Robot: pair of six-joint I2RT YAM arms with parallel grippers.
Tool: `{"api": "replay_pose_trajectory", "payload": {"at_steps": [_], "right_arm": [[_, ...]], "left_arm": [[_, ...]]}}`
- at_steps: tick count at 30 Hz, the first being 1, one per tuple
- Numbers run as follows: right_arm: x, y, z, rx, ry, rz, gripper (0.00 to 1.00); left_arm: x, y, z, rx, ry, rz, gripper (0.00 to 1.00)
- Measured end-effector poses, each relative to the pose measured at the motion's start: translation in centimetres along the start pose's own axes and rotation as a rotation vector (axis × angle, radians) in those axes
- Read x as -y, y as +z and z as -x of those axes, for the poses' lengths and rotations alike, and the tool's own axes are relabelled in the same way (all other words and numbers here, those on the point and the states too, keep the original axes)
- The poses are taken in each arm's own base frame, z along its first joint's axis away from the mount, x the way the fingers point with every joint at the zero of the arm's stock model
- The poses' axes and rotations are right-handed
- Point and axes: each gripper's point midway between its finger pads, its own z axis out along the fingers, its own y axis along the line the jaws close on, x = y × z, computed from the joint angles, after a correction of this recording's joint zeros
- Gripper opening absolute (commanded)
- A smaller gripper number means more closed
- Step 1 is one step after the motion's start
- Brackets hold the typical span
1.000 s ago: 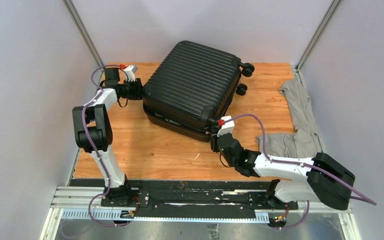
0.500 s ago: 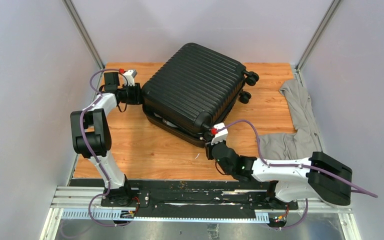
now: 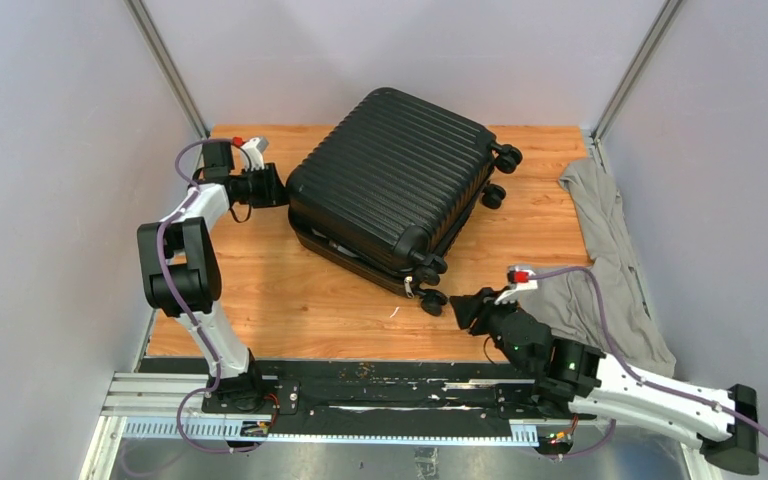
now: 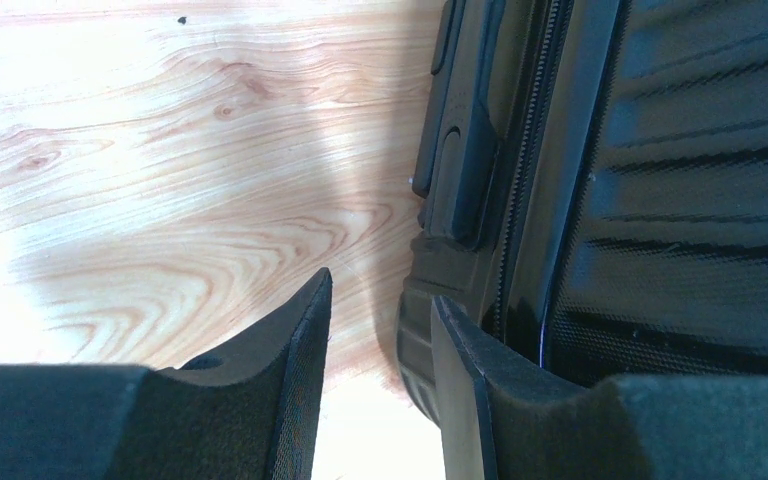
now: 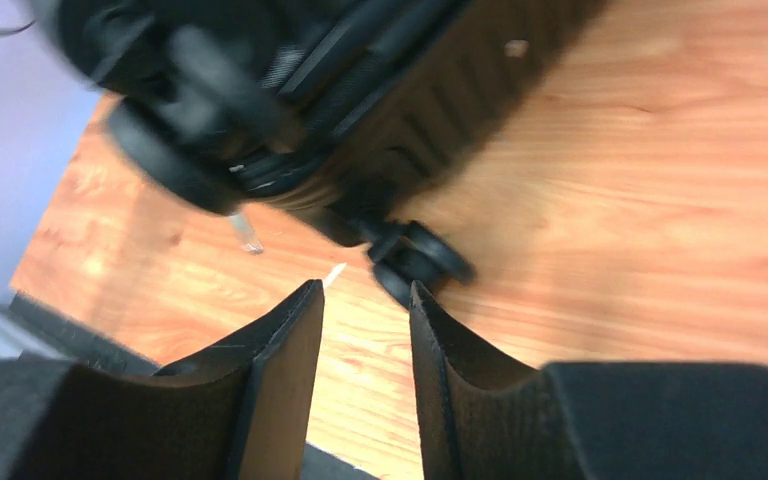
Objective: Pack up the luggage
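Luggage (image 3: 390, 175) lies flat on the worktop (image 3: 280, 300), set askew across the far middle. Its ribbed shell faces up, and the two halves rest one on the other, with a thin seam showing along the near-left side. One pair of wheels (image 3: 505, 165) points toward the far right corner. A second pair, the near wheels (image 3: 430, 285), points toward the near edge.

The left gripper (image 3: 282, 188) is close to the far left corner, low over the wood at the luggage's left end. In the left wrist view its fingers (image 4: 290, 360) stand a narrow gap apart with wood and the luggage's black corner showing between them. One finger lies just beside the black edge of the luggage; whether it touches cannot be told.

The right gripper (image 3: 460, 302) hangs close to the near edge, right of middle, just beside the near wheels and apart from them. In the right wrist view its fingers (image 5: 280, 370) are slightly parted and hold nothing. A blurred wheel sits just beyond the tips.

A grey cloth (image 3: 600, 250) lies crumpled along the right edge.
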Motion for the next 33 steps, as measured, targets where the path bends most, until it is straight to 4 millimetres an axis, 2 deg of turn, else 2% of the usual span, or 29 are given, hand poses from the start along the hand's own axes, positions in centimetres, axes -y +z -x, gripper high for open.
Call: {"api": "replay_pose_trajectory", "payload": {"at_steps": [3,7,11,12,14,17,18,21,28,31,33], "right_arm": [[3.1,-0.5,0.3,0.008,0.031,-0.123,0.19],[9.1,0.6,3.0,0.03,0.084,-0.41,0.15],[13.6,4.5,5.5,-0.031,0.191,-0.583,0.13],[14.5,6.3,6.0,-0.078,0.206,-0.606,0.13],[15.1,10.6,6.9,-0.156,0.229,-0.589,0.11],[14.6,16.8,8.2,-0.226,0.234,-0.499,0.11],[14.6,18.3,8.4,-0.25,0.22,-0.482,0.1],[15.6,21.0,7.8,-0.322,0.227,-0.462,0.1],[14.7,28.8,10.5,-0.346,0.179,-0.325,0.1],[13.7,31.9,11.8,-0.337,0.146,-0.24,0.13],[12.8,32.8,12.5,-0.331,0.123,-0.195,0.19]], "left_arm": [[0.0,-0.1,0.2,0.005,-0.007,-0.003,0.33],[0.1,-0.1,0.2,0.004,-0.014,-0.006,0.33],[0.1,-0.1,0.2,0.005,-0.013,-0.006,0.32],[0.1,-0.1,0.3,0.005,-0.013,-0.005,0.32],[0.2,-0.1,0.3,0.007,-0.01,-0.008,0.31],[0.4,0.1,0.3,0.004,-0.01,-0.015,0.31],[0.6,0.2,0.2,0.002,-0.007,-0.019,0.31],[0.3,0.2,0.3,0.007,0.008,-0.009,0.3],[-0.9,-0.8,-1.6,-0.015,0.054,0.024,0.29],[-0.6,-2.1,-2.9,-0.031,0.082,0.043,0.29],[-0.3,-3.1,-4.1,-0.047,0.098,0.057,0.29]]}}
